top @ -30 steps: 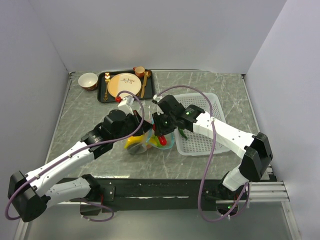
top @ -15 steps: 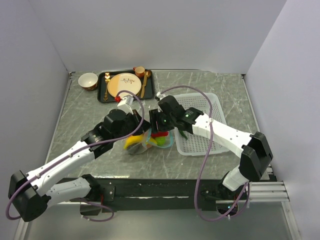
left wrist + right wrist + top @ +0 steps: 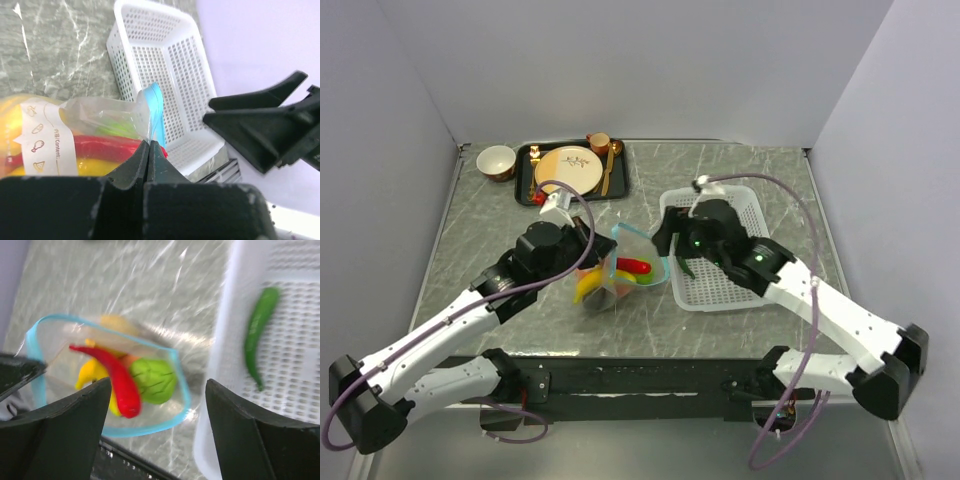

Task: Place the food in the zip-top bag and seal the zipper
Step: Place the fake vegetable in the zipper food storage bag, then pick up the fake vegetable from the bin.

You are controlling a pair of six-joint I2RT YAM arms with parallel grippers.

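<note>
bag held open on the table [image 3: 490, 230], just beside the basket [image 3: 226, 335].
left gripper [image 3: 149, 146] is clenched on the bag [image 3: 55, 342] at its teal zipper [image 3: 183, 386], and the mouth gapes. a red chilli [image 3: 118, 378], a yellow banana [image 3: 92, 371] and a green ball [image 3: 154, 381] lie inside. right gripper [image 3: 157, 385], jaws wide and empty, hangs beside the bag's mouth. a green pepper [image 3: 258, 330] lies in the white basket.
</note>
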